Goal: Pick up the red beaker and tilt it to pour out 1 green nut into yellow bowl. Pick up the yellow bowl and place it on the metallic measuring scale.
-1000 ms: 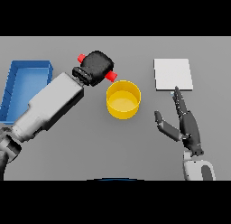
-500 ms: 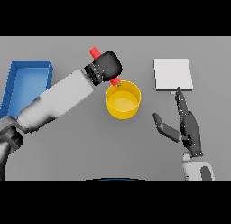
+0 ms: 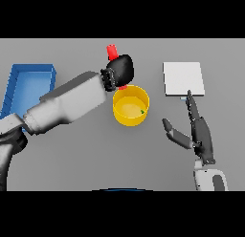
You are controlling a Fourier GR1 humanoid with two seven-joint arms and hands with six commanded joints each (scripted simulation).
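**Left hand has the beaker tipped over the bowl, and a nut is in**

Left hand (image 3: 120, 71), dark and bulky on the end of its white and grey arm, is wrapped tight round the small red beaker (image 3: 112, 51), fingers curled over most of it. Only a red end pokes out above the hand, and a sliver of red shows below it, right at the far rim of the round yellow bowl (image 3: 130, 105). That beaker is clearly tilted, its lower end pointing down towards the bowl.

And look inside the bowl: one tiny green nut (image 3: 142, 111) lies on the yellow floor, near the right wall. By my reading the pour has done its job, one nut delivered. Whether any more sit in the beaker I cannot tell, since the hand hides its mouth.

So what's left? The beaker is up in the air over the bowl's back edge, not yet set down. The bowl itself stands untouched on the grey table (image 3: 72, 159), near the flat square metallic measuring scale (image 3: 183, 78) to its right but apart from it. The whole second half, lifting the bowl and placing it on the scale, is not yet begun.

Right hand (image 3: 198, 131) waits over the table just in front of the scale, fingers straight and spread, thumb out to the side, holding nothing. It looks well placed for the bowl. Over on the far left sits a blue rectangular tray (image 3: 14, 83), out of the action.
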